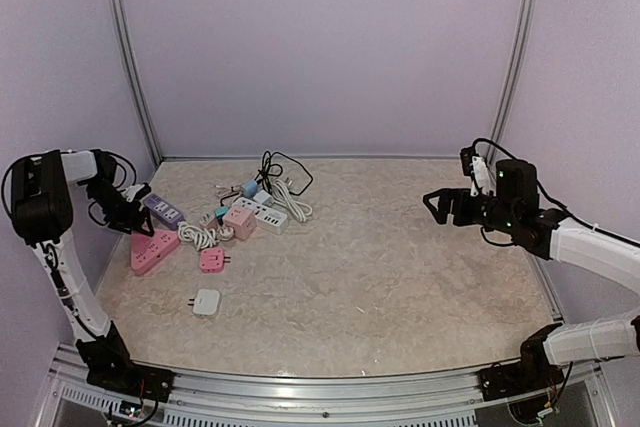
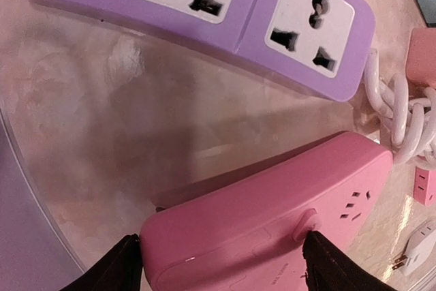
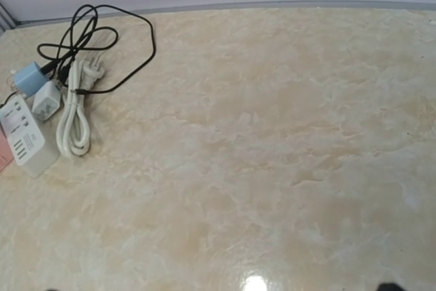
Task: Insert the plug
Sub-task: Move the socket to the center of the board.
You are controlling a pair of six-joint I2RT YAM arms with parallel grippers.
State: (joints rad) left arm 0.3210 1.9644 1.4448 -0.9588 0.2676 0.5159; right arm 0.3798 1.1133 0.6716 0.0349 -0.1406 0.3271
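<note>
My left gripper [image 1: 125,215] is at the far left. Its fingers [image 2: 122,267] stand on either side of the narrow end of a pink triangular power strip [image 1: 153,249], touching it; the strip fills the bottom of the left wrist view [image 2: 272,223]. A purple power strip [image 1: 163,211] lies just behind it, two sockets showing [image 2: 204,11]. A small pink adapter [image 1: 212,259] and a white adapter with prongs [image 1: 205,302] lie to the right. My right gripper [image 1: 432,205] is open and empty, high above the right side.
A cluster lies at the back centre: a pink cube socket [image 1: 239,222], a white power strip [image 1: 262,214], a blue charger [image 3: 28,78], a coiled white cord with plug [image 3: 75,114] and a looped black cable [image 1: 285,172]. A white coiled cord [image 2: 402,114] lies beside the purple strip.
</note>
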